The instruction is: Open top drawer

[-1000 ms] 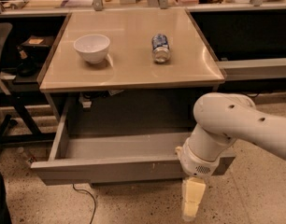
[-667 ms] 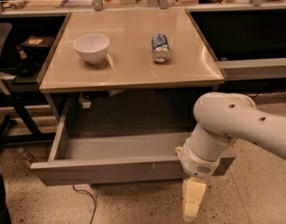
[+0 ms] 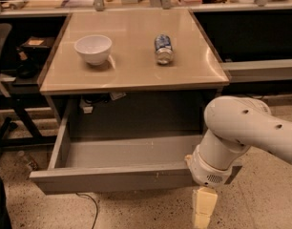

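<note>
The top drawer (image 3: 112, 178) is pulled far out from under the beige tabletop; its grey front faces me and its grey inside (image 3: 127, 151) looks empty. My white arm comes in from the right and covers the drawer's right front corner. My gripper (image 3: 203, 208) hangs below the drawer front at the bottom edge of the camera view, pointing down, with one yellowish finger (image 3: 203, 202) showing.
A white bowl (image 3: 93, 48) and a can lying on its side (image 3: 162, 48) sit on the beige tabletop (image 3: 131, 70). Dark shelving stands to the left and right. A cable (image 3: 88, 209) runs over the speckled floor below the drawer.
</note>
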